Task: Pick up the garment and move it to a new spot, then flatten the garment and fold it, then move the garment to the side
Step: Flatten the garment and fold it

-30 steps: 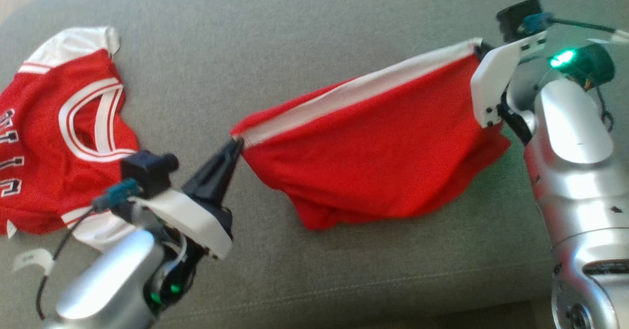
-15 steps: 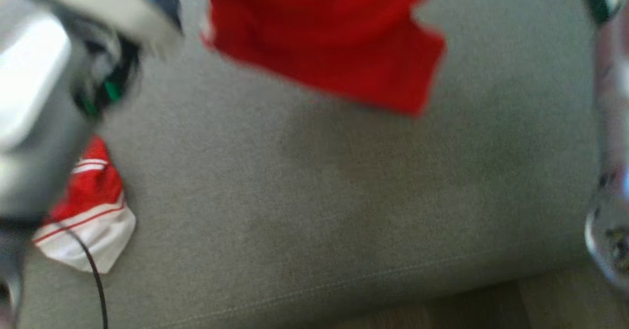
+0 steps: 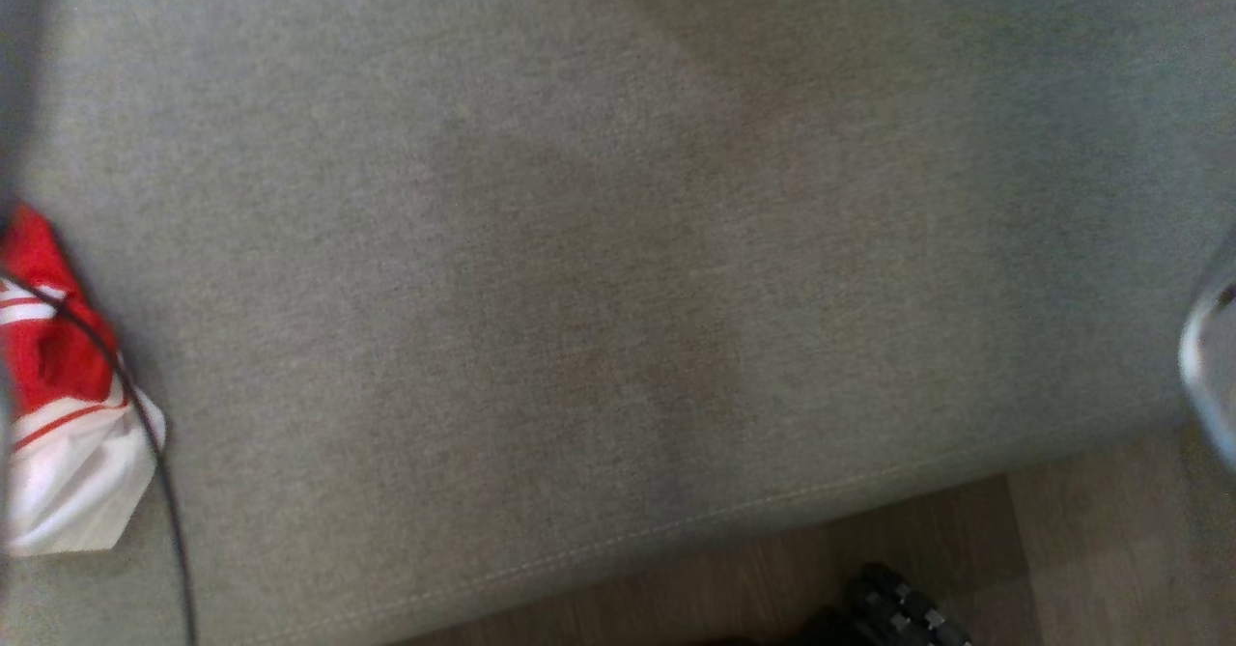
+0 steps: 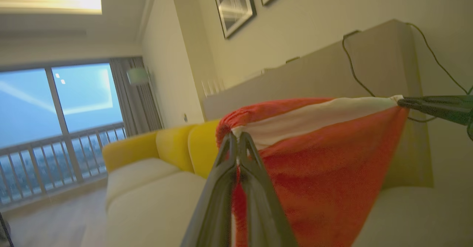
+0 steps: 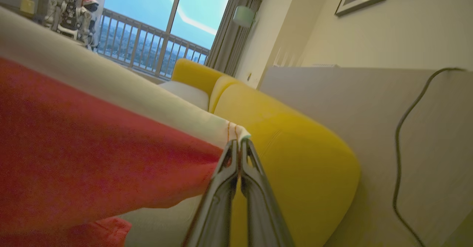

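Observation:
The garment [image 4: 325, 158] is red cloth with a white band, stretched in the air between my two grippers. In the left wrist view my left gripper [image 4: 237, 138] is shut on one end of the white band. The right gripper [image 4: 402, 101] pinches the band's other end at that view's right edge. In the right wrist view my right gripper [image 5: 239, 141] is shut on the band's corner, and the garment [image 5: 92, 147] hangs away to the left, above a pale cushion.
In the head view the grey cushion [image 3: 618, 240] spreads wide, its front seam near the wood floor [image 3: 1062, 549]. A second red and white jersey [image 3: 58, 405] lies at its left edge under a black cable [image 3: 145, 434]. A yellow sofa [image 5: 295, 154] stands behind.
The head view has swung down, so the camera moved. The held garment rose and left that view's top. Both grippers stay shut on it.

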